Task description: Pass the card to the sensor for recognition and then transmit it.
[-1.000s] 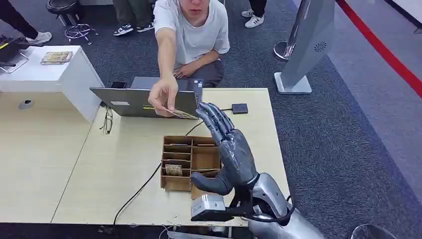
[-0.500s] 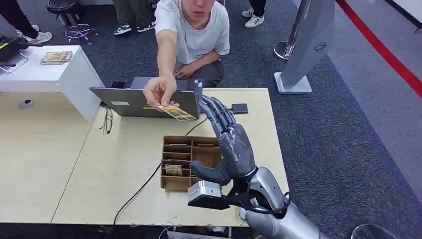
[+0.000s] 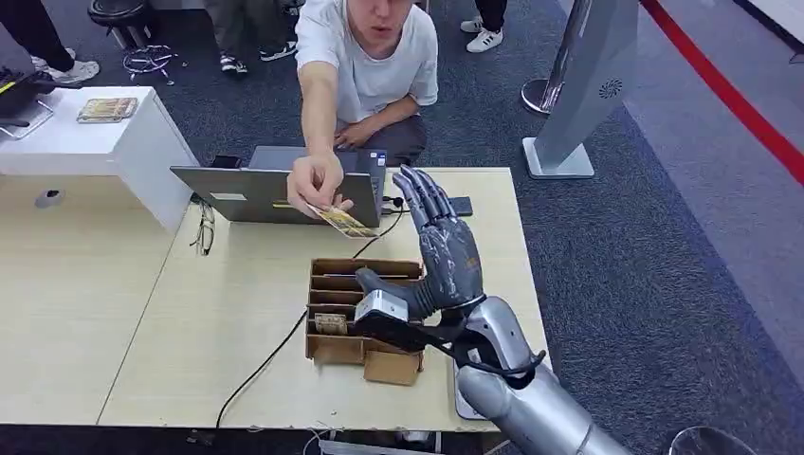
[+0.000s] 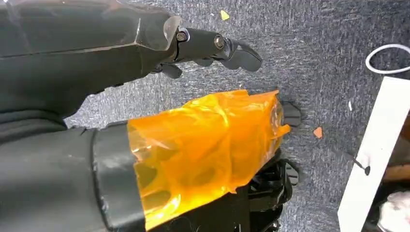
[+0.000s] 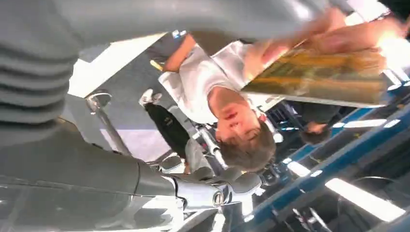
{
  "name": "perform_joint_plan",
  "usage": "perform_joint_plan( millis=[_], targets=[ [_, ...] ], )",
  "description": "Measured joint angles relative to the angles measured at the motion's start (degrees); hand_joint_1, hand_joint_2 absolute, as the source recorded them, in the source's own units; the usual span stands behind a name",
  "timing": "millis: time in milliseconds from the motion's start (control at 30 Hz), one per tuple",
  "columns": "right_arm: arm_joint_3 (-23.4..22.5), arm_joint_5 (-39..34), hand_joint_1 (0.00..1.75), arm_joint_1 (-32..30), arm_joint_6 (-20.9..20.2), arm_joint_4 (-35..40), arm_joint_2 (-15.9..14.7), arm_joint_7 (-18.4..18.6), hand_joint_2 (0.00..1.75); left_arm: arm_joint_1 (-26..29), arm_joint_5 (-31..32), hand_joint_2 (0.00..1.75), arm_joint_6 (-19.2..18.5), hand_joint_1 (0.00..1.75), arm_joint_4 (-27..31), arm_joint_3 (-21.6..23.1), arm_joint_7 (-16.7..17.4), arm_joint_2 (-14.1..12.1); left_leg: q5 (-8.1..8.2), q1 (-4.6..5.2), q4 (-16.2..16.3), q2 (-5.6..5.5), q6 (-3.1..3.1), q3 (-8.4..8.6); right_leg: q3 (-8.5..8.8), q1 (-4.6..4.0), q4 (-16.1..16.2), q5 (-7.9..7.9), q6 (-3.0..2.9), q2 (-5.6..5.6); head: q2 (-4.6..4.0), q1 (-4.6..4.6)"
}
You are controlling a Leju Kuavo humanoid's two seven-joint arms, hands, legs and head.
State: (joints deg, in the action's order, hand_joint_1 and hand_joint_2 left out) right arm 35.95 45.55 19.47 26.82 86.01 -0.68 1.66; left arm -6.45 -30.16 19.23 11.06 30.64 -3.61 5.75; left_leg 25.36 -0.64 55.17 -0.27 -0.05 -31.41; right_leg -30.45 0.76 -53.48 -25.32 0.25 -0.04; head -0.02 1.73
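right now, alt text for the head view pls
A person's hand holds a card out toward the robot's raised, empty right hand above a wooden table. A compartmented cardboard box and a laptop sit on it.

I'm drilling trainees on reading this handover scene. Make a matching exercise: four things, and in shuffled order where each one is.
Things:
1. card
2. right hand
3. cardboard organizer
4. glasses

Places:
A. on the table left of the laptop
B. raised, fingers apart, holding nothing
C. pinched in the person's hand
D. on the table under the robot's wrist

Pairs: 1-C, 2-B, 3-D, 4-A
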Motion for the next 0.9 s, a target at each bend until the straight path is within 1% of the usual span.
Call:
perform_joint_plan(
  millis=[333,900],
  targets=[
    [-1.64,1.63,0.0,0.09,-0.26,-2.75,1.16,0.74,1.75,-0.01,0.85,0.0,-0.31,0.0,0.0,0.0,-0.26,0.02,0.0,0.0,0.0,0.01,0.0,0.0,-0.01,0.0,0.0,0.0,0.0,0.0,0.0,0.0],
    [-1.88,2.19,0.0,-0.1,-0.35,-2.97,1.79,1.2,1.75,0.09,1.33,0.0,-0.35,0.0,0.07,0.0,-1.07,0.66,0.0,0.0,0.0,0.01,0.0,-0.01,-0.01,0.0,0.0,0.0,0.0,0.0,0.0,0.0]
  ],
)
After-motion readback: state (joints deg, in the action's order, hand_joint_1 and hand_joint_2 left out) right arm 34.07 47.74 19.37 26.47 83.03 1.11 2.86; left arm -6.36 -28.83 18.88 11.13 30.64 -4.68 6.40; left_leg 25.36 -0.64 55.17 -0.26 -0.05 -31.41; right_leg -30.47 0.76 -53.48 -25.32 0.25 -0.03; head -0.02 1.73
